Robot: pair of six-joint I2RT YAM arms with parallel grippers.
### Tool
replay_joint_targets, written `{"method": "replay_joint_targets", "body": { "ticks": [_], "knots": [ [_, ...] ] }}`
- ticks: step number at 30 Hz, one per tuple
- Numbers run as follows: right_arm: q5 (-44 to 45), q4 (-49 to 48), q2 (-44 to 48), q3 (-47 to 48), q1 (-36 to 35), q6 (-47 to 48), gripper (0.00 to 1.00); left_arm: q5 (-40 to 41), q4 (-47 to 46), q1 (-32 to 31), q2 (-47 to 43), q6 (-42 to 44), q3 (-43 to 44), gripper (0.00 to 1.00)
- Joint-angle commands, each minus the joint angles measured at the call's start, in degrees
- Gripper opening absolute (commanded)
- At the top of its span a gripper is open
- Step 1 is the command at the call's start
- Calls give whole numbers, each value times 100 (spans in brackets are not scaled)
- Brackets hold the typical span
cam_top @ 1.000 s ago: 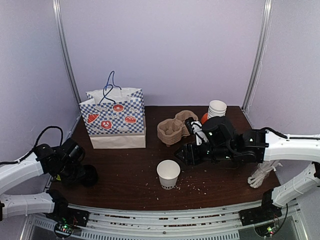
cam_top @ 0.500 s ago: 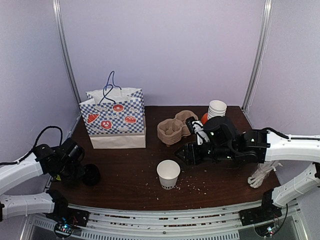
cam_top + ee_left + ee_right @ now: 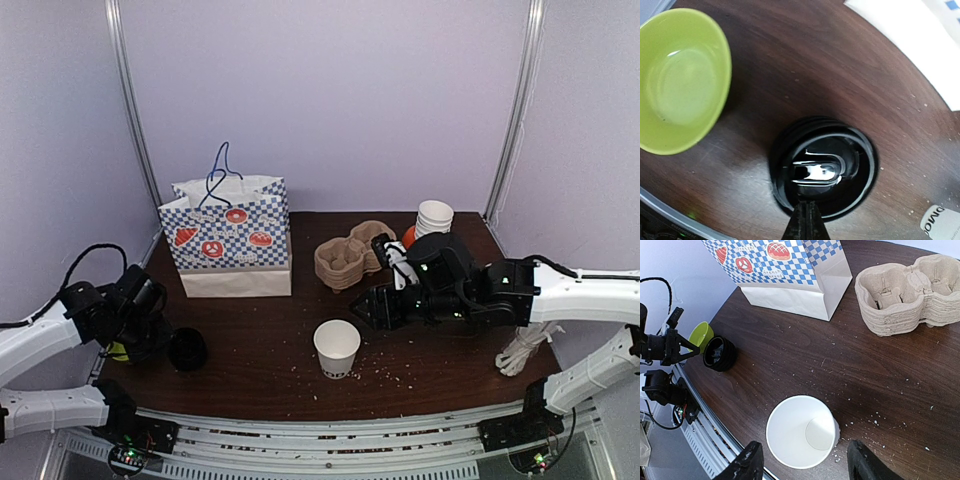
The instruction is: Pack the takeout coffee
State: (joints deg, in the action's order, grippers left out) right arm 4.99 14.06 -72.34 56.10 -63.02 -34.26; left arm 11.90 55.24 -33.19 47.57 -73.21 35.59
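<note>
The takeout coffee cup (image 3: 337, 348) stands open and lidless at the table's front centre; the right wrist view looks down into its white inside (image 3: 800, 432). A black lid (image 3: 187, 350) lies on the table at the left, also in the left wrist view (image 3: 824, 167) and the right wrist view (image 3: 719, 354). My left gripper (image 3: 806, 220) is shut, its tips at the lid's near rim. My right gripper (image 3: 807, 462) is open and empty, just right of and above the cup, its fingers (image 3: 751, 462) closer together than the cup's rim is wide.
A blue-checked paper bag (image 3: 230, 240) stands at the back left. A pulp cup carrier (image 3: 350, 255) and a stack of lidless cups (image 3: 433, 218) are at the back right. A green bowl (image 3: 680, 80) sits left of the lid near the table edge. White cord (image 3: 522, 350) lies at the right.
My left gripper and the black lid have shifted a little to the right, toward the cup. The right arm and the cup have not moved.
</note>
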Motion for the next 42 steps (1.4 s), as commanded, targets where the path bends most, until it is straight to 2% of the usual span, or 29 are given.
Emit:
{"method": "replay_joint_targets", "body": {
  "ticks": [1, 7, 8, 12, 13, 15, 25, 29, 42],
  "knots": [
    [37, 35, -21, 103, -24, 32, 58, -234, -360, -253, 74, 31, 252, 0],
    [-11, 43, -98, 153, -21, 22, 58, -297, -672, -624, 343, -117, 171, 0],
    [-22, 58, -108, 163, -24, 25, 58, -284, -650, -635, 364, -118, 161, 4],
    [-27, 86, -116, 176, -17, 24, 59, -85, -378, -631, 219, -250, 170, 57],
    [-29, 102, -121, 177, -18, 20, 59, -30, -275, -635, 154, -300, 180, 66],
    [-25, 107, -128, 191, -22, 31, 59, 90, -122, -629, 20, -399, 191, 72],
    [-62, 171, -223, 303, -19, 72, 59, 150, -121, -577, -36, -491, -118, 70],
    [-80, 205, -255, 351, -17, 90, 59, 59, -456, -333, 149, -230, -313, 64],
    [0, 281, -228, 395, -22, 112, 59, -19, -999, -321, 618, 13, -402, 11]
  ]
}}
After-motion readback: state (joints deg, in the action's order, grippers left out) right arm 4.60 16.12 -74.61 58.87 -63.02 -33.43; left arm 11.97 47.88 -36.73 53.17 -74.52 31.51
